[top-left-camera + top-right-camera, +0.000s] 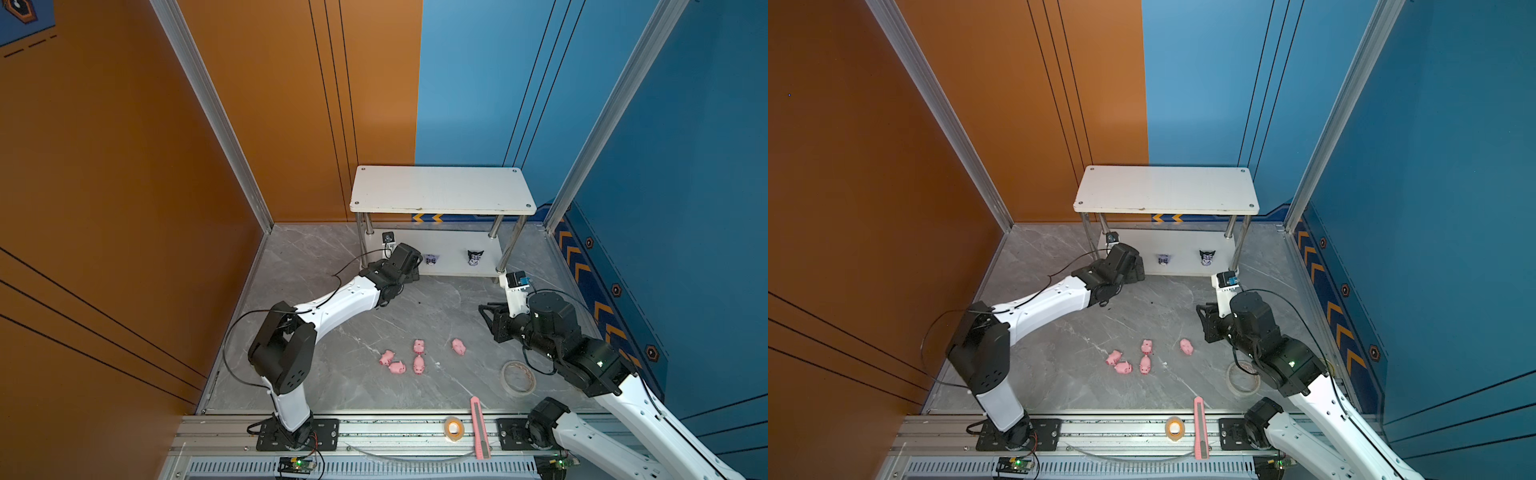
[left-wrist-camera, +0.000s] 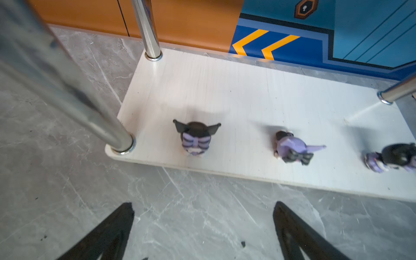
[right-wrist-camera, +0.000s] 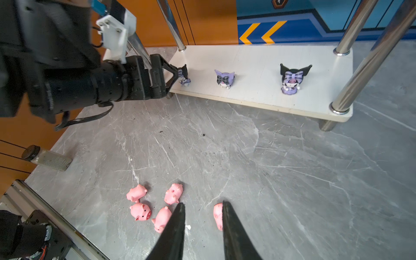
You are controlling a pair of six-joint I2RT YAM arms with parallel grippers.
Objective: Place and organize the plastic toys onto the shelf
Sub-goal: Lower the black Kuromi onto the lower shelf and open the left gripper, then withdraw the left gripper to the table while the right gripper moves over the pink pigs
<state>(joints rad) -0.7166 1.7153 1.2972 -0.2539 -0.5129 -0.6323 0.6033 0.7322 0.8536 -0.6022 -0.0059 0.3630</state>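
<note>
Standing at the back of the table (image 1: 353, 395), the shelf (image 1: 440, 189) (image 1: 1163, 187) is seen in both top views. Three figurines are lined up on its lower board (image 2: 225, 90), near the front edge. A first figurine (image 2: 195, 139) is placed upright just beside the shelf's front left leg. A second figurine (image 2: 290, 146) is set near the middle of the board, and a third figurine (image 2: 391, 157) toward the shelf's right end.

The left arm (image 1: 345, 299) is stretched to the shelf's front left corner. Its jaws are spread wide and released, with nothing between them. The first figurine is seen ahead of the tips, not in the gap.

Five pink pigs are scattered on the table in front of the shelf, well apart from it. Four pigs (image 1: 401, 357) are grouped together, and a lone pig (image 1: 459, 346) is set off toward the shelf's right side.

The right arm (image 1: 552, 332) is held over the table in front of the shelf. Its jaws are parted by a narrow gap, and nothing is gripped. In the right wrist view the lone pig is partly hidden behind one finger (image 3: 229, 225).

A tape roll (image 1: 517, 378) and a pink utility knife (image 1: 480, 428) are left at the table's edge farthest from the shelf.
</note>
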